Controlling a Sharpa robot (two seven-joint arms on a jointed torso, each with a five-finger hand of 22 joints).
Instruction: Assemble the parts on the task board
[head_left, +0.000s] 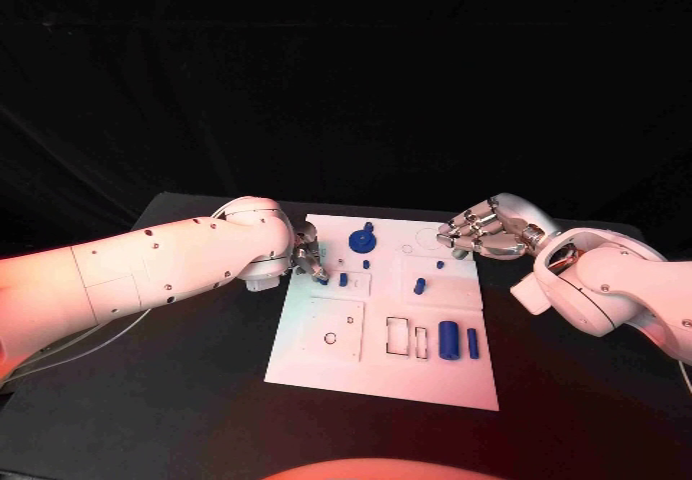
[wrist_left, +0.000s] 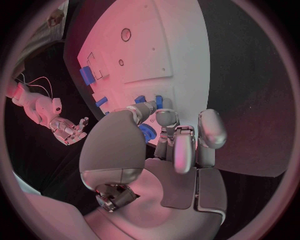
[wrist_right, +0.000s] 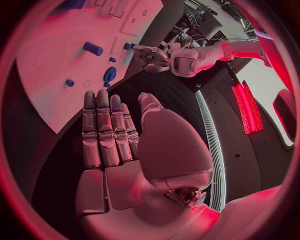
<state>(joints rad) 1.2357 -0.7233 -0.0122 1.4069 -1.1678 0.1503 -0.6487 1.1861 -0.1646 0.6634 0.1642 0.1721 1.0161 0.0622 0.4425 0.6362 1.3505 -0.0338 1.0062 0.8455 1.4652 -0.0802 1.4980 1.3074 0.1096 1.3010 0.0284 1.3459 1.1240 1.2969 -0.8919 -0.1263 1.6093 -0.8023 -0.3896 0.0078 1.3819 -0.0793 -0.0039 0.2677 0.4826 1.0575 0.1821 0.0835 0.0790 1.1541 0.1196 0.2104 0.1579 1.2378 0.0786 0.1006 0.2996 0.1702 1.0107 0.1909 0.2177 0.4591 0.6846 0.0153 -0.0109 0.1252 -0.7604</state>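
Observation:
The white task board (head_left: 378, 370) lies in the middle of the table. Its blue parts include a round toothed piece (head_left: 361, 240), small pieces (head_left: 420, 285) (head_left: 441, 265) and a cylinder (head_left: 450, 338). My left hand (head_left: 307, 260) sits at the board's left edge, fingers bent down. Its fingertips (wrist_left: 165, 116) reach a small blue part (head_left: 343, 280) (wrist_left: 159, 101). The thumb hides whether they grip it. My right hand (head_left: 483, 232) (wrist_right: 115, 135) hovers by the board's far right corner, fingers straight and side by side, holding nothing.
Rectangular slots (head_left: 407, 338) and a round hole (head_left: 330, 338) mark the board's near half. A thin blue bar (head_left: 473, 342) lies beside the cylinder. Black table (head_left: 173, 400) surrounds the board, and cables (head_left: 87, 340) trail at the left.

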